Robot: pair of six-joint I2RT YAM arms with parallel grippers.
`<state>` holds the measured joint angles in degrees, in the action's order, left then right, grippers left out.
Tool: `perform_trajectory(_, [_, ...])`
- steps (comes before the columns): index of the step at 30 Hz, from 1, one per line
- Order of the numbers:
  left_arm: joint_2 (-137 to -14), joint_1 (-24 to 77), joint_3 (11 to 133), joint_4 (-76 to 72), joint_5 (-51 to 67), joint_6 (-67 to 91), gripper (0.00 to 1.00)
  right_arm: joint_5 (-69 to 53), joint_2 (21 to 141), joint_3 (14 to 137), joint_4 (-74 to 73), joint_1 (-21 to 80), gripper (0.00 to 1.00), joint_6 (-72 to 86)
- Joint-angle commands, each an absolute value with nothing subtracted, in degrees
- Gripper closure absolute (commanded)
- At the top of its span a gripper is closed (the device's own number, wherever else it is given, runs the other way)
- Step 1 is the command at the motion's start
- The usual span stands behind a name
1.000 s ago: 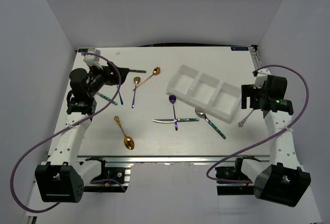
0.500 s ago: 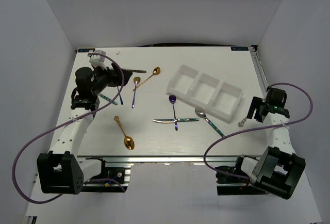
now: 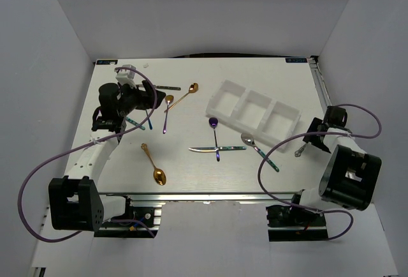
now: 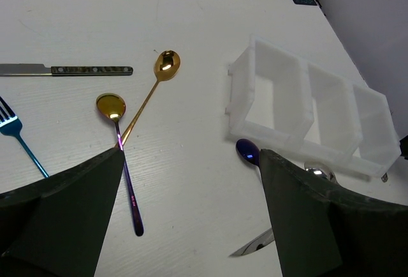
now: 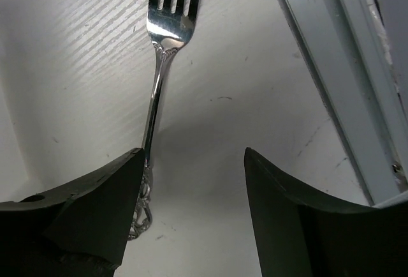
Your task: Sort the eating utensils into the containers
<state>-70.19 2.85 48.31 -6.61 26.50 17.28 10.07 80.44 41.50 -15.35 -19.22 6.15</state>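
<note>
Right arm has folded down over the desk (image 3: 191, 175) edge, just beside the still-empty white three-compartment tray (image 4: 245, 98). Its fingers (image 5: 70, 226), apart, flank a silver fork (image 5: 156, 92), seemingly narrowing to pinch it. Left fingers (image 4: 57, 226) hang wide above a gold spoon (image 4: 166, 63).

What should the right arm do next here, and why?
Probably nudge the right gripper sideways to centre the silver fork, then close. The fork's handle lies flat and well off-centre between the open jaws, and it is not yet gripped.
</note>
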Motion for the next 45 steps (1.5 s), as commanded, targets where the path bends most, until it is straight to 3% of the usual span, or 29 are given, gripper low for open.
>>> perform_trajectory(1, [-69.35,3.16,48.34,-7.65,26.37,15.91,0.02,8.71,83.04,44.73,-9.23,-19.16,0.31,10.72])
perform_trajectory(18, [-69.7,3.16,48.96,-6.5,25.93,14.59,0.02,12.66,95.18,48.78,-8.17,-15.29,0.4,16.87])
perform_trajectory(22, [-69.79,3.16,48.43,-6.59,25.22,14.41,0.02,11.34,93.7,47.46,-8.7,-15.29,0.54,16.87])
perform_trajectory(26, [-69.87,3.16,48.34,-6.68,25.58,14.59,0.02,10.64,91.5,46.5,-9.4,-15.29,0.74,16.7])
perform_trajectory(35, [-67.85,3.16,47.2,-7.12,25.14,14.15,0.02,8.79,87.02,45.7,-7.39,-15.29,1.0,15.3])
perform_trajectory(45, [-67.06,3.25,47.29,-7.38,25.75,14.77,0.02,10.19,75.78,46.14,-4.57,-15.29,1.0,8.88])
